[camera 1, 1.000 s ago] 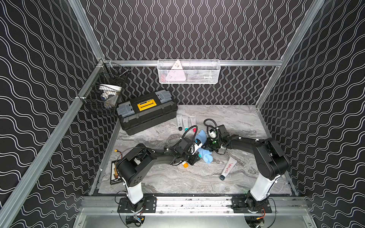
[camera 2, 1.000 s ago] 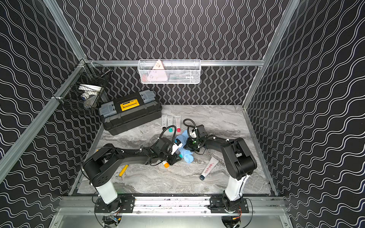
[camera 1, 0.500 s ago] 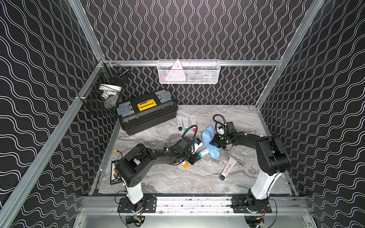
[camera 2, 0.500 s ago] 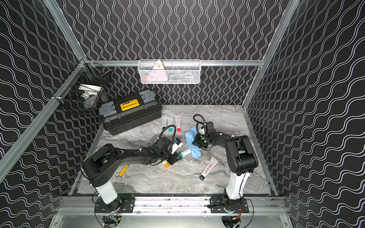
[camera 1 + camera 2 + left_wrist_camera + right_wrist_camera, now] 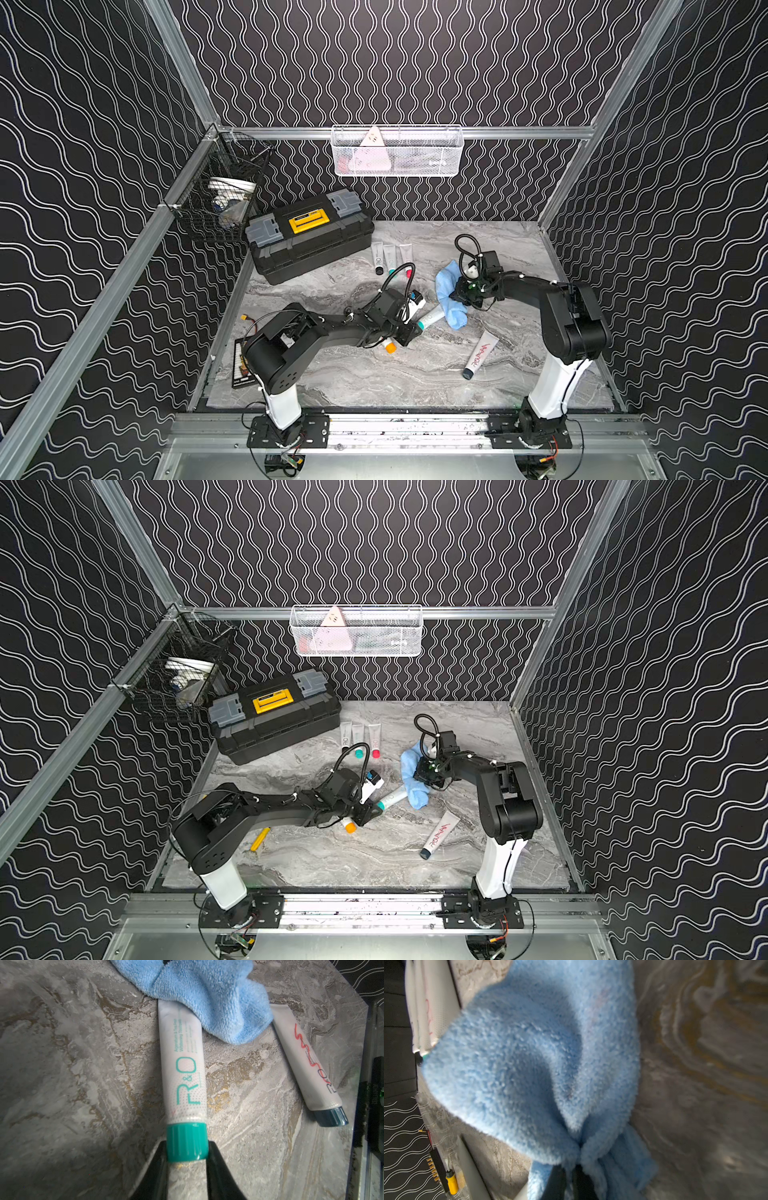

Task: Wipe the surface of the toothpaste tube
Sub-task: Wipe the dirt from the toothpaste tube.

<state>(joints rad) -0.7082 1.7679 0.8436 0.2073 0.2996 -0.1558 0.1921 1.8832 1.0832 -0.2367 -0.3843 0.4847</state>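
Right gripper (image 5: 569,1167) clenched on bunched blue microfibre cloth (image 5: 446,282); cloth has drawn back from left fingers (image 5: 153,1172), now covering only tube's tail. Teal-capped R&O toothpaste tube (image 5: 182,1068) lies flat on marble tabletop (image 5: 374,382), cap pinched by left gripper (image 5: 187,1147); printed face bare. Likely one stroke done, another due. Around: black toolbox (image 5: 309,237) well beyond left fingers; dark-capped tube (image 5: 307,1059) just beside cloth, near wiping path; orange-capped tube (image 5: 390,346) beside left gripper.
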